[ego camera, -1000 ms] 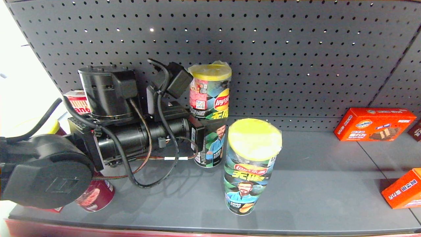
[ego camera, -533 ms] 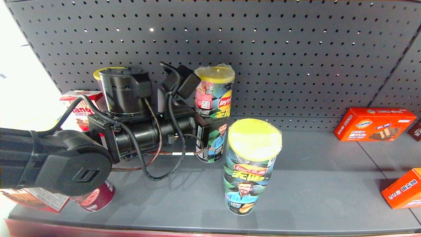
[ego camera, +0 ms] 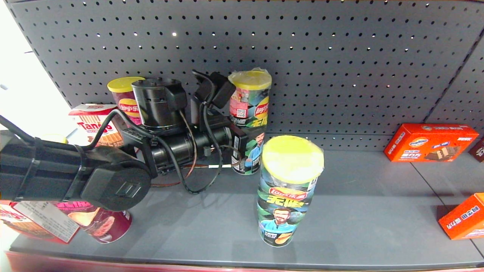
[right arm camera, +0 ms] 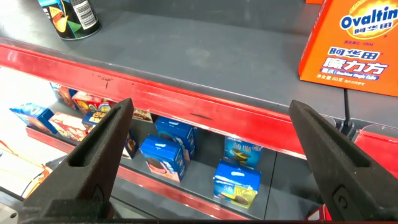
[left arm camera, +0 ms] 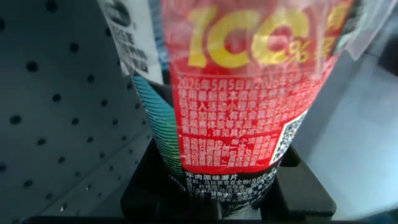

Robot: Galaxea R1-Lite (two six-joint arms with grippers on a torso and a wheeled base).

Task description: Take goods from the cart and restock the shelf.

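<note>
Shelf: the grey shelf (ego camera: pixel 359 211) has a red front edge and a grey pegboard (ego camera: pixel 321 56) behind it.
Left arm: the left arm (ego camera: pixel 113 177) comes in from the robot's left. It lies almost level above the shelf, with the forearm pointing right and a little toward the pegboard and the wrist housing on top.
Cans: the held can (ego camera: pixel 250 121) has a green-and-black wrap, a red panel and a yellow lid. It stands upright at the arm's tip, close to the pegboard; whether its base touches the shelf cannot be told. The front can (ego camera: pixel 290 189), of the same kind, stands upright nearer the shelf's edge, just right of the held can and apart from it. A maroon can (ego camera: pixel 124 99) with a yellow lid stands by the pegboard behind the arm. A second red can (ego camera: pixel 109 226) sits under the arm near the front edge.
Boxes: a white-and-red wafer box (ego camera: pixel 90 124) is at the back left. One orange box (ego camera: pixel 431 141) lies at the back right, and another orange carton (ego camera: pixel 463 216) lies nearer the front right.
Lower shelf: small blue boxes (right arm camera: pixel 163 158) sit beneath the red edge.
Left jaws: the left jaws are closed on the lower half of the held can, with black pads pressed to either side.
Right jaws: the right jaws are spread wide and hold nothing, low in front of the red edge.
</note>
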